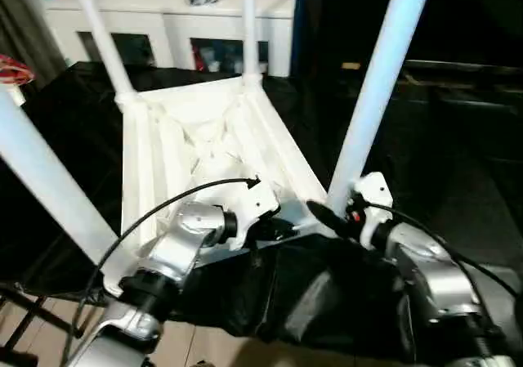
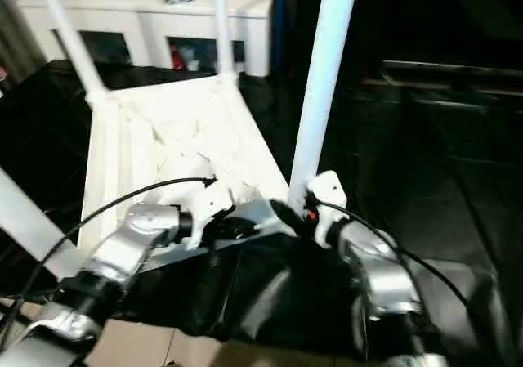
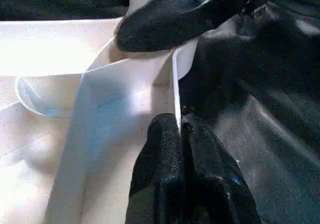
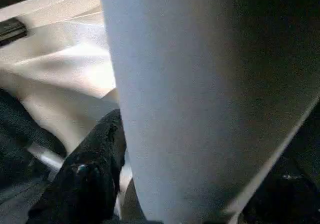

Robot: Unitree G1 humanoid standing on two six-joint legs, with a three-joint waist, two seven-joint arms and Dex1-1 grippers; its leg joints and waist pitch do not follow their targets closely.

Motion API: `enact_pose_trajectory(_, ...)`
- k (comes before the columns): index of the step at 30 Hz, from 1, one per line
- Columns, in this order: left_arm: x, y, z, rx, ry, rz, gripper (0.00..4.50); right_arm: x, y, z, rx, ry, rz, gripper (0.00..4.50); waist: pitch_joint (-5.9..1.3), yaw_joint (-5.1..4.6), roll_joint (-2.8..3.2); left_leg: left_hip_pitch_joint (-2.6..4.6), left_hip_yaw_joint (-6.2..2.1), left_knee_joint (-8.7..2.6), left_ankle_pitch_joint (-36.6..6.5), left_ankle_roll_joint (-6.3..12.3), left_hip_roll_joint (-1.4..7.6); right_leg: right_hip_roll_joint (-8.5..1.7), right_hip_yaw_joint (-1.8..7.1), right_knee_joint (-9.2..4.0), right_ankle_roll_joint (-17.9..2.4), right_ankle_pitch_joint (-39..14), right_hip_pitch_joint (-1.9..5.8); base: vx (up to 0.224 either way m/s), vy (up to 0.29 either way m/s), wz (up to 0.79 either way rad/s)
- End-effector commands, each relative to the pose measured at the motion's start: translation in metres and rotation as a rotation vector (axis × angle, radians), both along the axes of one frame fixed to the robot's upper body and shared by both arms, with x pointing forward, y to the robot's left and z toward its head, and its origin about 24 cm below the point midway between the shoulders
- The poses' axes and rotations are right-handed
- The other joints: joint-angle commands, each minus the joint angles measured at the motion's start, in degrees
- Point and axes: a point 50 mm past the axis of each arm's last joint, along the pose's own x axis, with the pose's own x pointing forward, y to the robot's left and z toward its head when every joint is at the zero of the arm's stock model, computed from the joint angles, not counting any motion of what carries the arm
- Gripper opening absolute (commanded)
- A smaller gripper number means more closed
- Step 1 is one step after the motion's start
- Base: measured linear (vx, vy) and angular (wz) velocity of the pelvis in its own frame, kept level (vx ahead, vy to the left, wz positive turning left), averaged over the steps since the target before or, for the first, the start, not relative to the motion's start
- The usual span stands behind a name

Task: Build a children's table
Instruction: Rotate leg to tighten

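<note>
Table top [image 1: 204, 138] is lying upside down on black sheeting [image 1: 327, 302], ribbed underside up, with four legs standing in the corner sockets. The relation that matters: the near-right leg [image 1: 377, 81] is rising directly beside the right gripper [image 1: 331, 217], its long axis running up and slightly away from the fingertips, base seated in the socket just below them. In the right wrist view the leg [image 4: 210, 99] is sitting right against one black finger [image 4: 90, 169], jaws spread around its base; whether they are actually squeezing it, I cannot tell.

Left gripper [image 3: 180, 149] is pinching the thin side rim of the top [image 3: 176, 94], fingers pressed together on the wall, just beside that same corner. So the left is bracing the top and the right is nearer the leg.

Judgement: assembly is looking nearly done; the next move probably calls for a push or twist along the leg's axis, downward into the socket, while the left is steadying the rim. Risk: a sideways shove could be tilting the leg instead of seating it.
</note>
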Motion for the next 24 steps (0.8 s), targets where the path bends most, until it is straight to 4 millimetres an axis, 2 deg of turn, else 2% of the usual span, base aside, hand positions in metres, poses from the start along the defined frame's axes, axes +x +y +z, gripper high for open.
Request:
enact_pose_trajectory(1, -0.002, -0.007, 0.020, -0.068, -0.065, -0.107, 0.00, -0.016, 0.015, -0.012, 0.021, 0.080, 0.172, 2.99, -3.36, 0.54, -0.88, -0.29, 0.71, -3.54, -15.42, 3.84, 0.65, -2.12, 1.71, -3.17, -11.70, -13.74, 2.40, 0.074, -0.049, 0.05)
enact_pose_trajectory(2, -0.006, 0.002, 0.019, -0.062, -0.048, -0.131, 0.00, -0.021, 0.008, -0.009, 0.014, 0.079, 0.228, 2.99, -3.37, 0.84, -0.84, -0.14, 0.98, -3.20, -13.76, 4.47, 0.75, -1.99, 1.82, -2.94, -12.69, -11.34, 2.04, 0.079, -0.049, 0.09)
enact_pose_trajectory(3, -0.007, 0.006, 0.019, -0.054, -0.042, -0.142, 0.00, -0.024, 0.005, -0.007, 0.016, 0.081, 0.266, 2.99, -3.49, 0.95, -1.53, -0.36, 1.04, -2.97, -12.47, 4.74, 0.74, -1.87, 1.82, -2.49, -13.27, -9.30, 2.30, 0.079, -0.049, 0.09)
enact_pose_trajectory(4, -0.008, 0.009, 0.019, -0.049, -0.039, -0.149, 0.00, -0.026, 0.003, -0.005, 0.019, 0.083, 0.291, 2.99, -3.78, 1.52, -1.01, -0.76, 1.02, -2.66, -8.86, 5.73, 0.75, -1.84, 1.67, -1.58, -13.96, -4.72, 2.76, 0.064, -0.041, 0.04)
enact_pose_trajectory(5, -0.008, 0.009, 0.019, -0.049, -0.039, -0.149, 0.00, -0.026, 0.003, -0.005, 0.019, 0.083, 0.291, 2.99, -3.78, 1.52, -1.01, -0.76, 1.02, -2.66, -8.86, 5.73, 0.75, -1.84, 1.67, -1.58, -13.96, -4.72, 2.76, 0.000, 0.000, 0.00)
enact_pose_trajectory(6, -0.008, 0.010, 0.019, -0.047, -0.034, -0.160, 0.00, -0.028, 0.001, -0.003, 0.023, 0.086, 0.320, 2.99, -3.91, 2.07, -0.45, -0.44, 1.27, -2.28, -6.16, 6.54, 1.03, -1.78, 1.41, -1.26, -15.02, -1.40, 2.30, 0.000, 0.000, 0.00)
enact_pose_trajectory(7, -0.009, 0.012, 0.020, -0.044, -0.026, -0.172, 0.00, -0.030, 0.000, -0.001, 0.029, 0.097, 0.355, 2.99, -3.99, 2.15, -0.43, -0.49, 1.28, -2.18, -5.72, 6.41, 1.10, -1.73, 1.35, -1.03, -15.48, -0.39, 2.45, 0.000, 0.000, 0.00)
enact_pose_trajectory(8, -0.010, 0.015, 0.020, -0.040, -0.018, -0.185, 0.00, -0.032, 0.000, 0.000, 0.032, 0.108, 0.394, 2.99, -4.16, 2.64, -0.97, -0.68, 1.27, -1.80, -4.53, 6.88, 1.00, -1.47, 1.33, -0.43, -15.71, 2.53, 2.59, 0.000, 0.000, 0.00)
enact_pose_trajectory(9, -0.010, 0.017, 0.021, -0.036, -0.012, -0.198, 0.00, -0.035, -0.001, 0.001, 0.033, 0.118, 0.430, 2.99, -4.17, 2.81, -0.91, -0.76, 1.27, -1.67, -4.26, 7.15, 0.97, -1.49, 1.29, -0.32, -15.71, 2.89, 2.54, 0.000, 0.000, 0.00)
enact_pose_trajectory(11, -0.010, 0.021, 0.021, -0.021, -0.007, -0.222, 0.00, -0.037, -0.002, 0.002, 0.021, 0.136, 0.484, 2.99, -3.94, 3.16, -0.84, -0.80, 1.35, -1.74, -5.69, 7.08, 1.03, -1.54, 1.26, -0.55, -15.35, 0.33, 2.24, 0.000, 0.000, 0.00)
enact_pose_trajectory(13, -0.010, 0.024, 0.022, -0.004, 0.003, -0.248, 0.00, -0.038, -0.002, 0.004, 0.022, 0.150, 0.526, 2.99, -3.48, 3.35, -0.90, -0.59, 1.37, -2.28, -11.06, 4.98, 1.19, -1.82, 1.32, -1.29, -14.13, -8.02, 2.09, 0.000, 0.000, 0.00)
enact_pose_trajectory(16, -0.011, 0.027, 0.022, 0.012, 0.018, -0.272, 0.00, -0.039, -0.001, 0.006, 0.032, 0.157, 0.558, 2.99, -3.08, 3.34, -0.90, -0.30, 1.29, -2.84, -15.01, 2.75, 1.29, -1.93, 1.52, -1.95, -12.19, -15.17, 1.89, 0.000, 0.000, 0.00)
enact_pose_trajectory(18, -0.010, 0.029, 0.022, 0.025, 0.014, -0.279, 0.00, -0.039, 0.001, 0.007, 0.035, 0.158, 0.571, 2.99, -3.14, 3.34, -1.09, -0.18, 1.24, -2.93, -15.47, 1.95, 1.30, -2.02, 1.61, -2.14, -11.48, -16.60, 1.87, 0.000, 0.000, 0.00)
enact_pose_trajectory(21, -0.009, 0.028, 0.021, 0.029, 0.016, -0.281, 0.00, -0.040, 0.002, 0.007, 0.044, 0.173, 0.589, 2.99, -3.21, 3.45, -1.27, -0.24, 1.26, -2.85, -14.35, 1.91, 1.21, -1.94, 1.63, -2.03, -11.25, -15.71, 1.85, 0.000, 0.000, 0.00)
enact_pose_trajectory(22, -0.009, 0.028, 0.021, 0.030, 0.018, -0.281, 0.00, -0.040, 0.002, 0.007, 0.045, 0.177, 0.594, 2.75, -3.23, 3.54, -1.29, -0.14, 1.29, -2.81, -14.18, 1.93, 1.26, -1.97, 1.68, -2.00, -11.43, -15.51, 1.77, 0.000, 0.000, 0.00)
enact_pose_trajectory(24, -0.008, 0.028, 0.021, 0.030, 0.017, -0.281, 0.00, -0.040, 0.002, 0.006, 0.050, 0.185, 0.602, 2.66, -3.29, 3.55, -1.35, -0.37, 1.24, -2.75, -13.12, 2.03, 1.21, -2.00, 1.69, -1.82, -11.58, -14.48, 1.96, 0.000, 0.000, 0.00)
